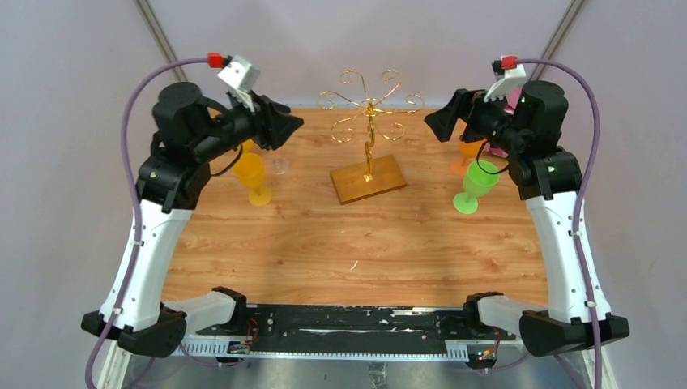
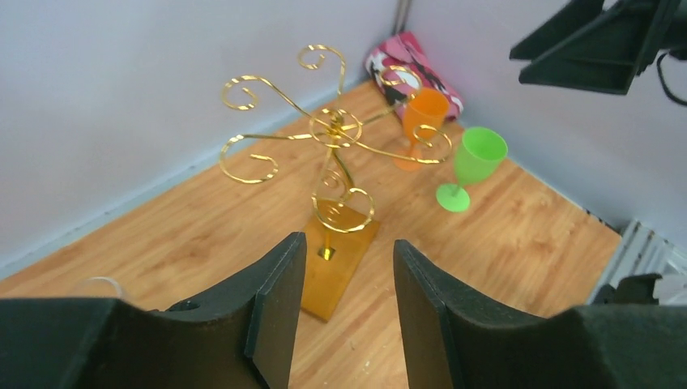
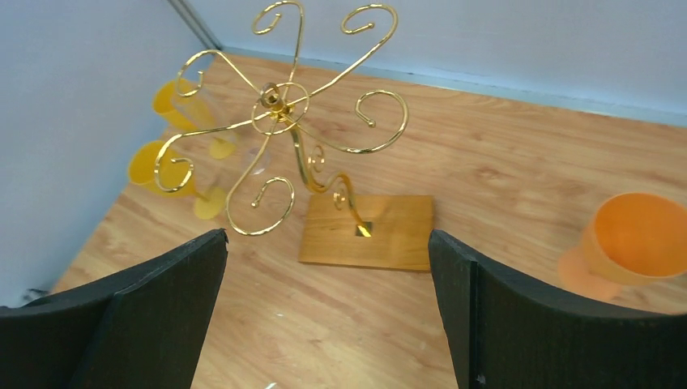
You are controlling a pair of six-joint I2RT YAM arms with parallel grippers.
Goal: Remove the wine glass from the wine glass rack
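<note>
Top external: 1 rack [image 1: 369, 180], 1 green glass [image 1: 476, 185]; left hand [image 1: 288, 127] and right hand [image 1: 435, 123] released.

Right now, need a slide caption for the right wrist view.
Open right gripper faces the gold wine glass rack, yellow glasses beyond it at left, orange glass at right.

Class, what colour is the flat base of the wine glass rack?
Amber-brown wood; the rack base shows best in the right wrist view.
</note>
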